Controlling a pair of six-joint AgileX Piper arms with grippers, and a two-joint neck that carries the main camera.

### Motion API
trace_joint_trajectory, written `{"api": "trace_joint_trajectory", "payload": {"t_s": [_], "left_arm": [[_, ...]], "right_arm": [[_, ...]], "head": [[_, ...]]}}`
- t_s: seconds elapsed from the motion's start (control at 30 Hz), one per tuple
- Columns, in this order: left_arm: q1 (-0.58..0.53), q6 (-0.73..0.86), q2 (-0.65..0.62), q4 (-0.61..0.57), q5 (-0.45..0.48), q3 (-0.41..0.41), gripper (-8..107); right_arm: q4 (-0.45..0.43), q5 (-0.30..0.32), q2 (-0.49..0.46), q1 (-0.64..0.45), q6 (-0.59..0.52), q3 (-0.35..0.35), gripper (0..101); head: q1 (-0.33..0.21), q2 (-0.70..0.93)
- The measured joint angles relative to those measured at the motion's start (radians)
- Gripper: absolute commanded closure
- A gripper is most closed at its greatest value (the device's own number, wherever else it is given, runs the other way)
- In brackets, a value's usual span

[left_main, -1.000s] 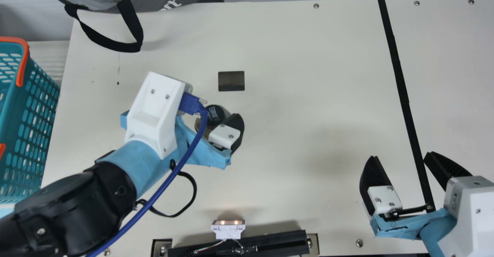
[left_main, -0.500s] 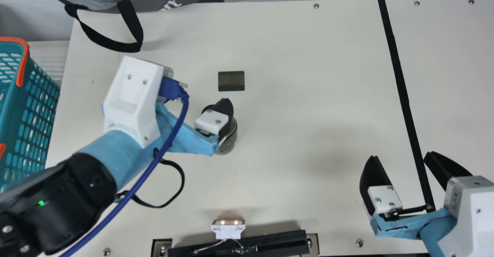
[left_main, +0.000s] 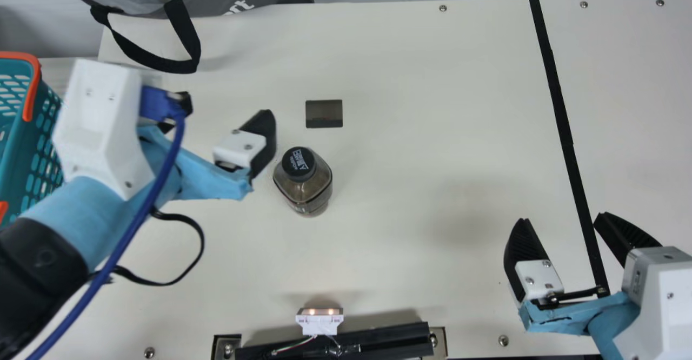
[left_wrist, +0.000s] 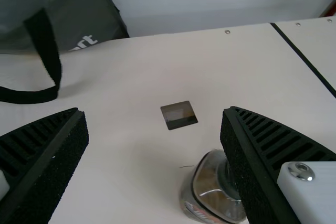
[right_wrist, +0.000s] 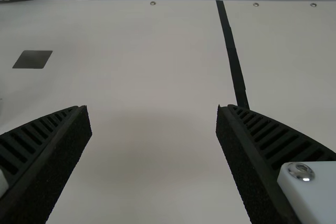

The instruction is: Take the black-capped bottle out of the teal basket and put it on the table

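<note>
Holds nothing in right hand point(left_main: 563, 218) or left hand point(left_wrist: 155, 110), likely spread to leave black-capped bottle point(left_main: 304, 184) standing undisturbed on table point(left_main: 411, 111).

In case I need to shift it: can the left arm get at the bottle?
Probably yes: the left gripper is open close beside the bottle, which stands on the table, with nothing between.

high main view downward, wrist views slanting

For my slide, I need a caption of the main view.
Black-capped bottle standing on the table, near the open left gripper.
</note>
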Motion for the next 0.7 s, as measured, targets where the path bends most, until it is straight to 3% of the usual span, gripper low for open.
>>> {"api": "trace_joint_trajectory", "payload": {"t_s": [0.7], "left_arm": [[0.286,0.262,-0.282,-0.158,0.049,0.124,-8]], "right_arm": [[-0.002,0.0,0.0,0.0,0.0,0.0,10]], "head": [[0.0,0.0]]}}
